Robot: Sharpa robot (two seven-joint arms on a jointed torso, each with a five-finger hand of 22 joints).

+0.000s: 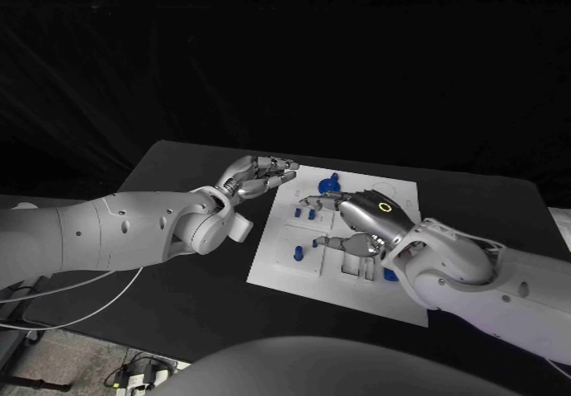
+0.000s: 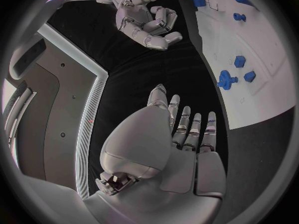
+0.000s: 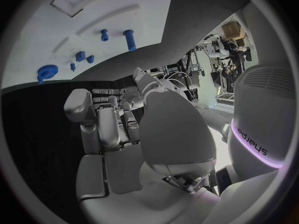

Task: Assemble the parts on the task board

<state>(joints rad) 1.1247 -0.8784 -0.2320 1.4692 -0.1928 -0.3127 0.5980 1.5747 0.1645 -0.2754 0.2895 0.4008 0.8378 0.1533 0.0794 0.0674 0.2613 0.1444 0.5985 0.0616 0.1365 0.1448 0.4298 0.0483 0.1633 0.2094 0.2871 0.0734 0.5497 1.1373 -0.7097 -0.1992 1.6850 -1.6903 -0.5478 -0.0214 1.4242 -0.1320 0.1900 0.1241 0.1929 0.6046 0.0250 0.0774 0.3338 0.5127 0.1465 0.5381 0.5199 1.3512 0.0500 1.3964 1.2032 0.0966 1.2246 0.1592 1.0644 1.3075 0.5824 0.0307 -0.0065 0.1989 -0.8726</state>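
Observation:
The white task board (image 1: 393, 194) lies in the middle of the black table. Several small blue parts are on it, among them a gear (image 2: 225, 79), a peg (image 3: 129, 39) and a piece (image 1: 294, 252) near the board's left edge. My left hand (image 1: 256, 177) hovers at the board's far left corner, its fingers (image 2: 187, 127) stretched and apart, holding nothing. My right hand (image 1: 360, 219) is above the board's middle with its fingers half bent and the thumb apart from them. Nothing shows in its palm (image 3: 118, 159). A blue part (image 1: 321, 242) lies just beside its thumb tip.
Bare black table (image 1: 191, 280) surrounds the board on the left and in front. A pale object (image 1: 562, 227) sits at the table's right edge. Cables (image 1: 72, 289) hang off the table's left side below my left arm.

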